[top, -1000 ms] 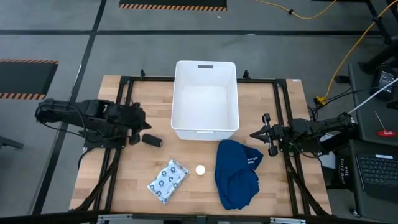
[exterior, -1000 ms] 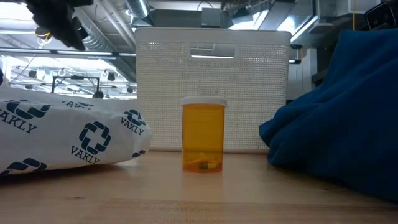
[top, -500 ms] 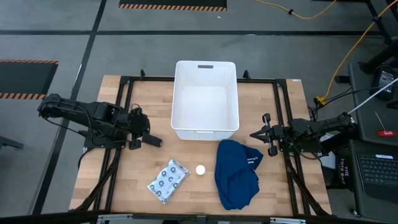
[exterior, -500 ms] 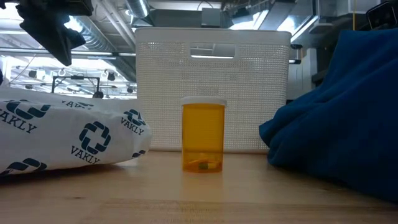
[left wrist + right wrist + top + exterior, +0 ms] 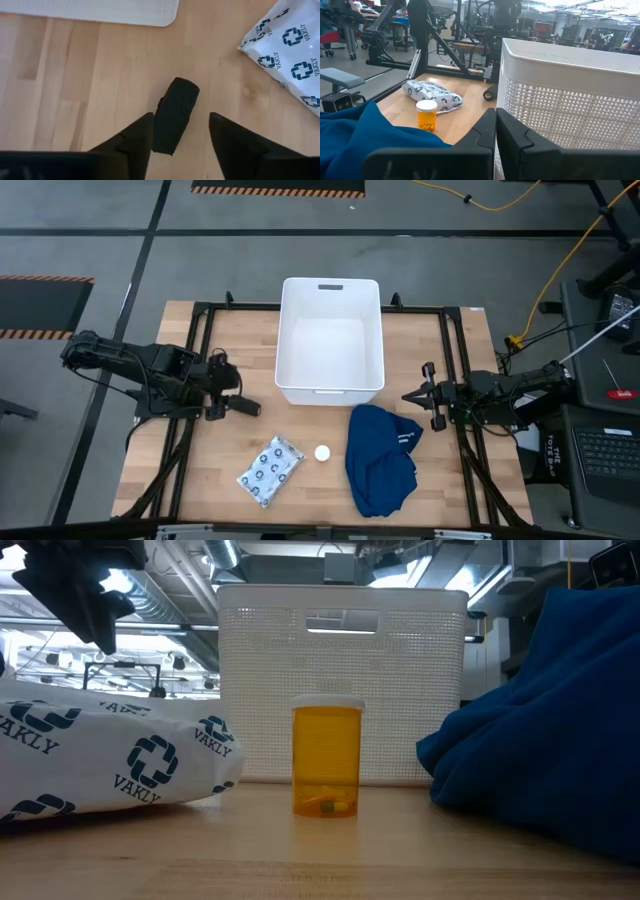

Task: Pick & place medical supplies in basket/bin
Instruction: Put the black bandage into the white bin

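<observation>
Here the left gripper (image 5: 180, 135) is seen well above the wooden table (image 5: 200, 470), at the left of the white tub (image 5: 331, 338), with its jaws spread. The small black block (image 5: 173, 116) lies on the wood below the two dark fingers (image 5: 135, 137); both fingers are still well above the block, so the block is not yet straddled and no pinch is shown. From above, the block (image 5: 245, 408) is placed just beside the tub's near left corner, outside it.

The white packet printed with blue rings (image 5: 270, 471) is laid flat on the table nearer the front edge, well apart from the tub. The white-capped amber bottle (image 5: 327, 760) is stood upright just beside the packet, between it and the dark blue garment (image 5: 382, 458), which is heaped in front of the tub's right corner. In the low view a few small things can be made out at the bottle's bottom, too small to be told.

Nothing can be seen inside the tub from above; its slot handle is set in the far rim.

The right gripper (image 5: 496, 131) is held above the table at the right side, near the garment's edge and the tub's wall, with its jaws pressed together on nothing.
</observation>
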Controlling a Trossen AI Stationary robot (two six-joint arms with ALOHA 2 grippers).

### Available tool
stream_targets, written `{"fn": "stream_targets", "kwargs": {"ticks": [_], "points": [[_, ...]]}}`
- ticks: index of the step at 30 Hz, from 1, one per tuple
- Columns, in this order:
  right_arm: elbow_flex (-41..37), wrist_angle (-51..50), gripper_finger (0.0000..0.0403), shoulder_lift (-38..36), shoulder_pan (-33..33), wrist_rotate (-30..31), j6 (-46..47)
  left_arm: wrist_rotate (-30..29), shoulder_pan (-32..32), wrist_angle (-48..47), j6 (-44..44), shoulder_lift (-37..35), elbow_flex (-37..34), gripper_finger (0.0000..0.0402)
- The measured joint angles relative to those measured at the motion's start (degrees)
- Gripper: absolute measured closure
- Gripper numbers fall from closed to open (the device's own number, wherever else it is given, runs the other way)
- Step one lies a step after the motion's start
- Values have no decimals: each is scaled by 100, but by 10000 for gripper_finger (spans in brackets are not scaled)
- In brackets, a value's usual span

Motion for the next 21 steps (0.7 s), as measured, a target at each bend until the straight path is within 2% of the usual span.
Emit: {"fn": "stream_targets", "kwargs": {"ticks": [8, 17, 21], "points": [[0, 0, 386, 0, 0, -2, -7, 95, -121, 48, -186, -5, -91, 146], [0, 0, 386, 1, 0, -4, -1, 87, -415, 34, -463, 13, -881, 142], [0, 0, 386, 0, 0, -4, 7, 99, -496, 401, -787, 44, -1111, 142]]}}
